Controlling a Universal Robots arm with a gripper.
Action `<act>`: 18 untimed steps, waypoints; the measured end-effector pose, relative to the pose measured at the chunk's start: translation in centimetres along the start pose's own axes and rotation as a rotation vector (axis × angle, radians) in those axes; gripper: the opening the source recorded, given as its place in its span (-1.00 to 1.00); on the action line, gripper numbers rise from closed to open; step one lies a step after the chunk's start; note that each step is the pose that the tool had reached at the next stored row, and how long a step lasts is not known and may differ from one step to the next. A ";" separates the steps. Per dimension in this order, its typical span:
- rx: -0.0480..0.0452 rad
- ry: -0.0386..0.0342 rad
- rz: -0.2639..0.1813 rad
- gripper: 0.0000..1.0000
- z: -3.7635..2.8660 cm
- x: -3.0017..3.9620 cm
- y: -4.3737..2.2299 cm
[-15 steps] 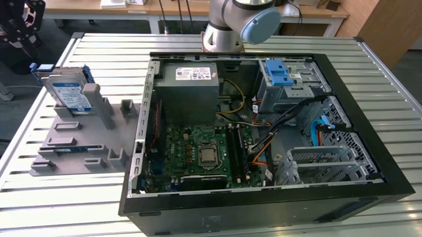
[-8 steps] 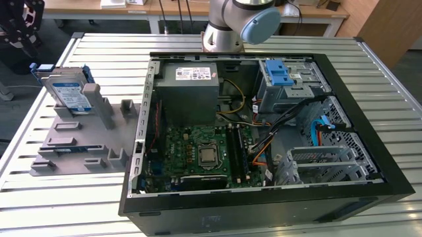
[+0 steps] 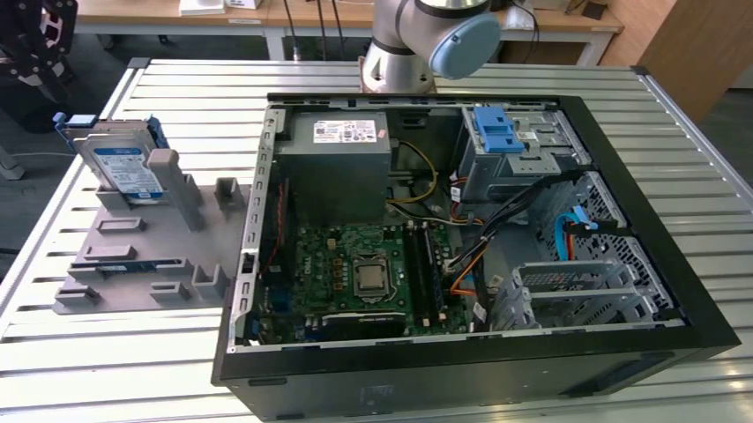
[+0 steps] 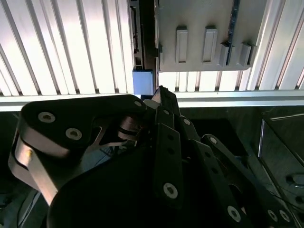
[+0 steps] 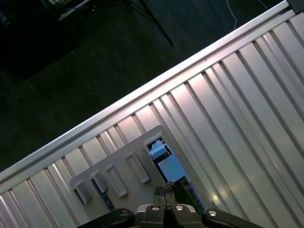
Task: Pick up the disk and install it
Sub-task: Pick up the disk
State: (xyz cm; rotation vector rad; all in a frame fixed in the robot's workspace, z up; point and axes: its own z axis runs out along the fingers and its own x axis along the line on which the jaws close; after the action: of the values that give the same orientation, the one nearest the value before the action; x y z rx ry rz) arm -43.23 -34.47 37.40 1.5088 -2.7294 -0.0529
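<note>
The disk (image 3: 123, 167) stands upright on edge in a slot of the grey fixture (image 3: 141, 256) on the exterior view's left, its white-and-blue label facing forward inside the blue carrier. In the first wrist view I look down on the disk's blue top edge (image 5: 167, 167), just beyond my gripper (image 5: 166, 191). The black fingers (image 5: 160, 192) lie together with nothing between them. In the second wrist view the gripper (image 4: 161, 91) points at the carrier's blue corner (image 4: 142, 81) without touching it.
The open computer case (image 3: 659, 264) lies on the slatted metal table (image 3: 106, 370), with a grey power supply (image 3: 341, 150), a motherboard (image 3: 365, 264), cables and a drive bay with a blue latch (image 3: 496, 132). The arm's base (image 3: 412, 44) stands behind the case.
</note>
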 end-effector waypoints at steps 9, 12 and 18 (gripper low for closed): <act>0.0001 0.0014 -0.045 -0.79 0.00 0.00 0.00; -0.0001 0.0018 -0.062 -0.79 0.00 0.00 0.00; -0.0001 0.0029 -0.096 -0.79 0.00 0.00 0.00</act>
State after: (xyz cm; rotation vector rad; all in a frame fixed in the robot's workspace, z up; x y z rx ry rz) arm -43.23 -34.47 37.40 1.6374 -2.6531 -0.0525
